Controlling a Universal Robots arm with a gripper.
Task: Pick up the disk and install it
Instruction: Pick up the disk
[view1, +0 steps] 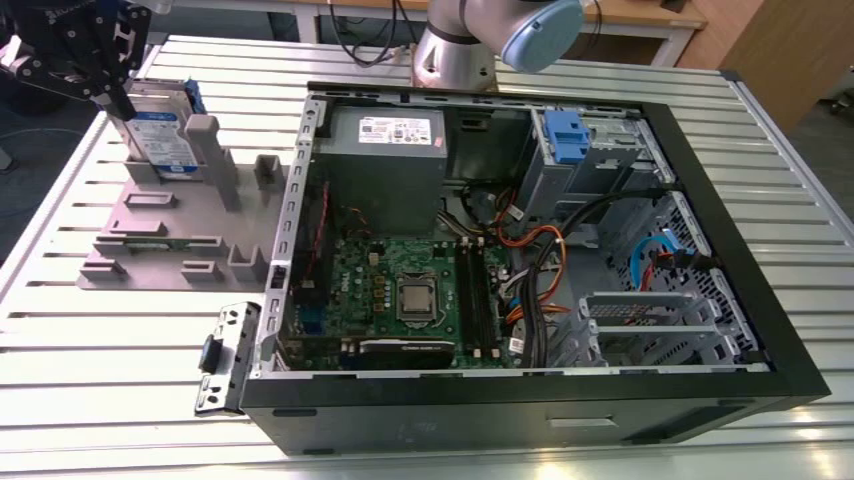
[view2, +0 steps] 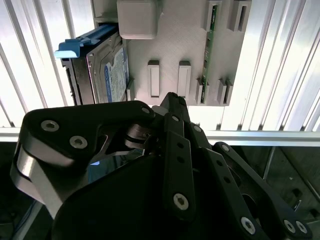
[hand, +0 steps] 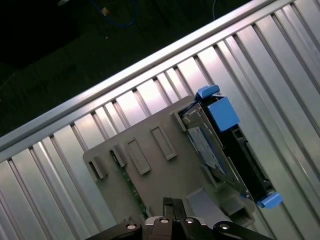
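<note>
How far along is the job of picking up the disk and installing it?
Done: nothing yet; the disk stands upright in the grey holder outside the computer case. In hand: the gripper is beside the disk, not around it. Left: pickup and installation.

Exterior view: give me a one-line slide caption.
Gripper near the upright disk in its grey holder, beside the open computer case.
</note>
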